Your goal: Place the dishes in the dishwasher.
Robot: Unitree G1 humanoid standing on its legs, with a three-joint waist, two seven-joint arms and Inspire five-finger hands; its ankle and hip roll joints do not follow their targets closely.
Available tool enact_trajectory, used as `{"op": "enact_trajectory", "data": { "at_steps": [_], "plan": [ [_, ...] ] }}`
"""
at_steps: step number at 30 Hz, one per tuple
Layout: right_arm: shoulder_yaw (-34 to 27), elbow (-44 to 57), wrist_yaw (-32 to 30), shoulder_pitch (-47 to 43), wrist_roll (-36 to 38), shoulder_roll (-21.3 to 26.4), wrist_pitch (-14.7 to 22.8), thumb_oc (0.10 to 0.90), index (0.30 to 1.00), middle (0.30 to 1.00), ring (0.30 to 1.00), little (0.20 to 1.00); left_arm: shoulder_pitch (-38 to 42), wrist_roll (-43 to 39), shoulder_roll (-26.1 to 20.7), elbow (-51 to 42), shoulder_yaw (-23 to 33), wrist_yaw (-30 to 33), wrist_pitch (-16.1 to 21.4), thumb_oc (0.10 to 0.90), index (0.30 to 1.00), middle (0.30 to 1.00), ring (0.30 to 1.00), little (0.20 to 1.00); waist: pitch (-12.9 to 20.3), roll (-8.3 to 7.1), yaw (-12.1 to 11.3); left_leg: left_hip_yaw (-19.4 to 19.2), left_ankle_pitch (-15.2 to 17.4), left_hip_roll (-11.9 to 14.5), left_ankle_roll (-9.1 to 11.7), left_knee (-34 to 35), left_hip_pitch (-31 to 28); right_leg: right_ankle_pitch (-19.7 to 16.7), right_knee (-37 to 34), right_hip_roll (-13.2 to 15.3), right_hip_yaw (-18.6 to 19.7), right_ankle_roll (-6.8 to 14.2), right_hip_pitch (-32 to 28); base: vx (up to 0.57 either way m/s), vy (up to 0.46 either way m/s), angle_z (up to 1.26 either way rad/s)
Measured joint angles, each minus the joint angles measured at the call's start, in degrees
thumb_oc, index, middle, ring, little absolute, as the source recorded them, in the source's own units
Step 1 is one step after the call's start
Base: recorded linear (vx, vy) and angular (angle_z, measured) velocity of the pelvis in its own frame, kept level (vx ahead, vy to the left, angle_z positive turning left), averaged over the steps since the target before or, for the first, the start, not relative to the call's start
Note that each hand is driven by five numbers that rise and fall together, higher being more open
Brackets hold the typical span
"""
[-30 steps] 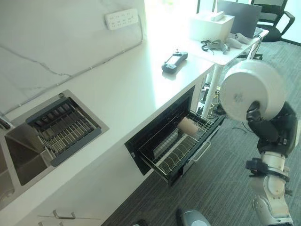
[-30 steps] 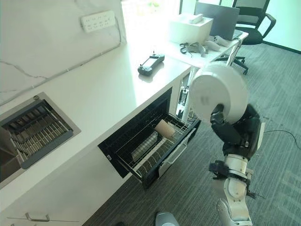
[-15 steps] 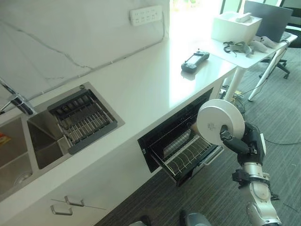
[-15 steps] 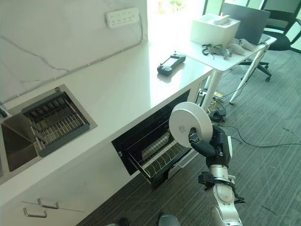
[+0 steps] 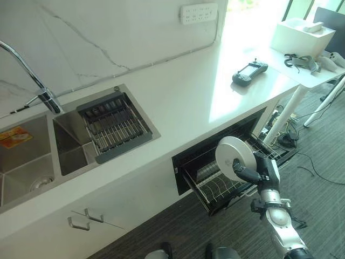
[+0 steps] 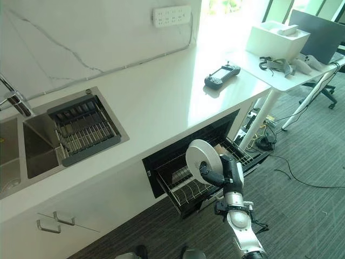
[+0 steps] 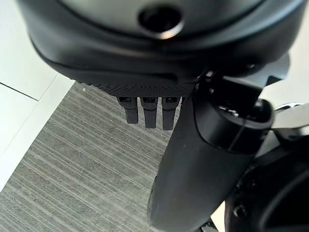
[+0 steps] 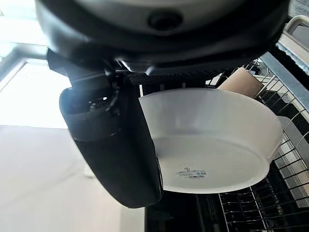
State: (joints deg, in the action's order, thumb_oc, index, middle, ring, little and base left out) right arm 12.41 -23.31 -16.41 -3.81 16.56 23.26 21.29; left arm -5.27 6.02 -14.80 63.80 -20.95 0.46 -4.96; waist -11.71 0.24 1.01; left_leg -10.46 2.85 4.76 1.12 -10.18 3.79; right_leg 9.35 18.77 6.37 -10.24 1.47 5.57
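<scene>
My right hand (image 5: pixel 261 171) is shut on a white round dish (image 5: pixel 234 157), holding it on edge just above the pulled-out dishwasher rack (image 5: pixel 218 189) under the counter. In the right wrist view the thumb (image 8: pixel 116 145) lies across the dish's (image 8: pixel 212 140) rim, with the rack wires (image 8: pixel 270 198) and a tan cup (image 8: pixel 239 82) behind it. The dish (image 6: pixel 201 158) hides part of the rack (image 6: pixel 183 190). My left hand (image 7: pixel 147 113) hangs over the grey carpet with straight fingers, holding nothing.
A white counter (image 5: pixel 178 91) runs above the dishwasher, with a double sink (image 5: pixel 32 162), a dark drain rack (image 5: pixel 116 127) and a faucet (image 5: pixel 32 81). A black controller (image 5: pixel 249 72) lies on the counter. A white table (image 6: pixel 291 75) with a box stands to the right.
The camera has shifted, bringing more of the sink into view. My right hand has carried the dish down and away from the camera, close over the open rack.
</scene>
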Motion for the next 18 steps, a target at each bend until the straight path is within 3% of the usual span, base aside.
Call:
{"op": "enact_trajectory", "data": {
  "at_steps": [6,11,14,16,18],
  "plan": [
    [0.22,-8.25,-6.21,-7.89,-3.71,1.05,-2.1,0.4,0.3,0.3,0.3,0.3,4.55,0.02,-1.11,-2.78,-3.54,-1.1,0.05,0.8,0.9,0.9,0.9,0.9,-6.44,1.77,-2.79,3.14,-0.03,-0.1,0.03,-2.53,2.69,-0.5,-0.54,0.01,-2.74,-0.36,-0.29,0.0,0.003,0.25],
    [0.28,-9.74,-9.19,-12.39,-7.82,2.51,-4.41,0.4,0.3,0.3,0.3,0.3,6.48,1.97,-2.26,-5.07,-4.98,-1.45,1.54,0.8,0.9,0.9,0.9,0.9,-11.4,3.27,-3.05,5.25,-0.1,-0.24,0.29,-4.41,4.43,-0.63,-0.9,-0.11,-4.82,-0.52,-1.09,-0.01,0.002,0.23],
    [0.19,-11.33,-9.97,-15.28,-9.83,3.57,-6.57,0.4,0.3,0.3,0.3,0.3,8.13,6.78,-2.49,-5.97,-5.97,-1.07,2.84,0.8,0.9,0.9,0.9,0.9,-12.58,4.15,-3.47,6.21,-0.11,-0.54,0.28,-4.78,5.35,-0.83,-1.07,-0.04,-5.83,-0.64,-1.11,-0.01,0.019,0.17],
    [0.7,-15.96,-11.29,-19.07,-11.66,4.08,-7.68,0.4,0.3,0.3,0.3,0.3,9.91,8.48,-4.08,-7.01,-10.49,-0.7,3.95,0.8,0.9,0.9,0.9,0.9,-14.17,4.47,-4.15,6.47,-0.11,-0.69,0.27,-5.19,5.36,-0.64,-0.41,0.03,-6.0,-0.8,-1.09,0.0,0.018,0.08],
    [1.46,-18.41,-13.21,-21.82,-12.29,4.12,-10.02,0.4,0.3,0.3,0.3,0.3,11.73,8.86,-4.27,-7.08,-10.81,0.0,4.25,0.8,0.9,0.9,0.9,0.9,-16.03,4.82,-4.41,6.84,-0.11,-0.87,0.26,-5.6,5.58,-0.48,0.13,0.11,-6.25,-0.8,-1.05,0.0,0.01,0.09]
  ]
}}
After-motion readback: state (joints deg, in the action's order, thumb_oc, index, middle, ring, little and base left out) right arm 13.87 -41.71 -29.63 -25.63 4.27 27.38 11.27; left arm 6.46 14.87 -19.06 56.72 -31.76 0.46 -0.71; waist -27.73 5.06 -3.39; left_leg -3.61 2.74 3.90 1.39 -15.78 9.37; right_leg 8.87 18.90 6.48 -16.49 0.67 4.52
